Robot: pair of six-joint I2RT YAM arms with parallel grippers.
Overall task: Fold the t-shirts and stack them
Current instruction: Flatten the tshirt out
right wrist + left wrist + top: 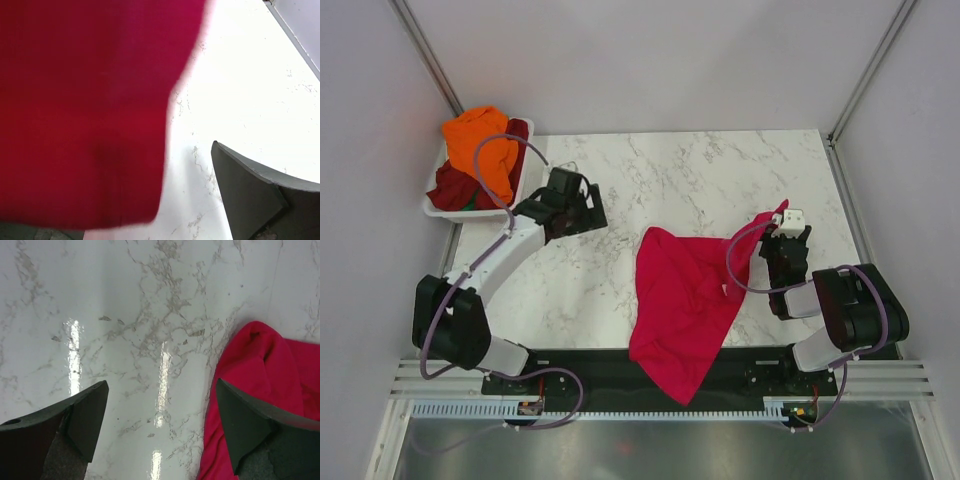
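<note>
At the far left we see a white plastic basket (438, 208) holding a crumpled orange t-shirt (480, 140) heaped over a dark maroon t-shirt (450, 185), both soft and bunched. Just right of it the left gripper (161, 385) hangs over the glossy, grey-veined marble table (690, 180) with its dark wedge-shaped fingers (87, 415) spread wide. Nothing lies between them but bare stone, and the right-hand finger sits over the rounded edge of the crimson-pink t-shirt (685, 295). That shirt lies rumpled in the middle of the table, a rough triangle of matte cloth with a small white label (726, 290). Its lower point spills over the near edge and one corner rises up against the right gripper (786, 222). There the jaws stand fully apart. In the wrist view we see one dark finger (250, 195) clear over the marble, while blurred red cloth hides the other, so we cannot tell how the fabric hangs on it.
</note>
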